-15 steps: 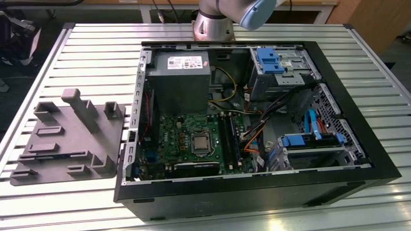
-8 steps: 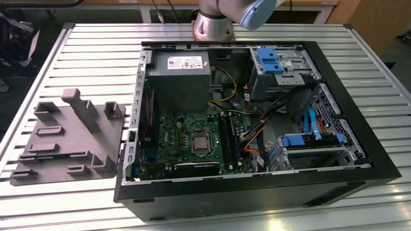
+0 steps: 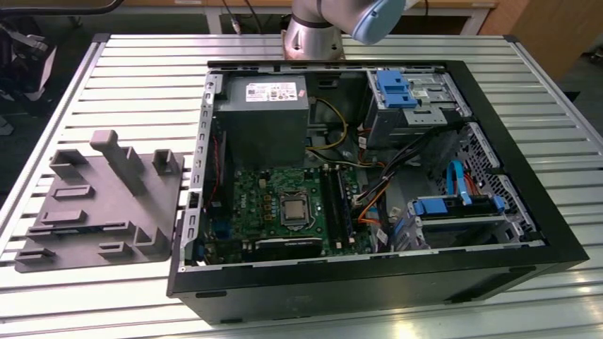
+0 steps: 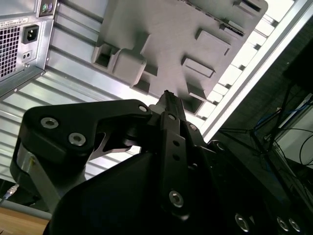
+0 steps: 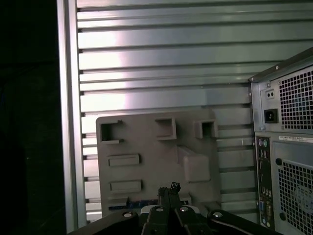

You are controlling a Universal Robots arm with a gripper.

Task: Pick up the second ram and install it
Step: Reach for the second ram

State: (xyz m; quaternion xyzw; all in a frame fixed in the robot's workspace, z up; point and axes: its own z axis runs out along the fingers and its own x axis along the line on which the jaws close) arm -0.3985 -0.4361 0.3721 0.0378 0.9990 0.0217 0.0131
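In both wrist views my gripper hangs high over the grey moulded fixture, fingers pressed together with nothing visible between them. In the first wrist view, a thin dark strip with bluish marks lies along the fixture's near edge, just beside the fingertips. It may be the second ram, but I cannot tell for sure. The exterior view has the fixture on the slatted table at its left. Beside it lies the open computer case with the green motherboard and its long black slot sockets.
The case's rear panel with power socket and ports stands close beside the fixture. The slatted metal table ends just beyond the fixture, with dark floor past its edge. Cables, blue drive brackets and the power supply crowd the case. The arm's base stands behind the case.
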